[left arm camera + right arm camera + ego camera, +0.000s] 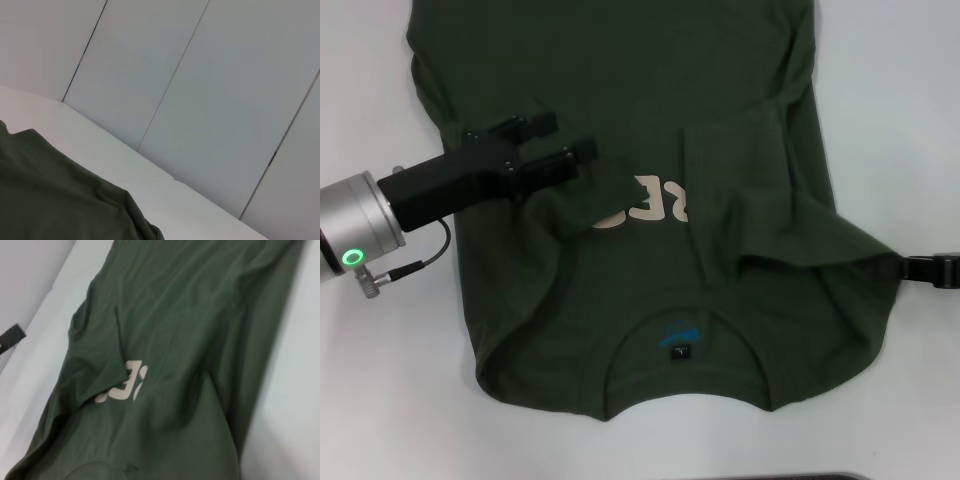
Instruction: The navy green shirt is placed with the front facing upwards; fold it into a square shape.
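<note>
On white table (380,400), head view: navy green shirt (740,90) collar-near, both sleeves folded inward; left gripper (578,152) fingers spread over left sleeve; right gripper (932,268) at shirt's right edge, closed on it. Left wrist: wall panels (200,100). Right wrist: letters (122,385) partly covered.

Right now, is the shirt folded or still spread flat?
Partly folded. Both sleeves of the navy green shirt are turned inward over the chest, hiding part of the lettering; the body lies unfolded. The left claw is over the left sleeve.
</note>
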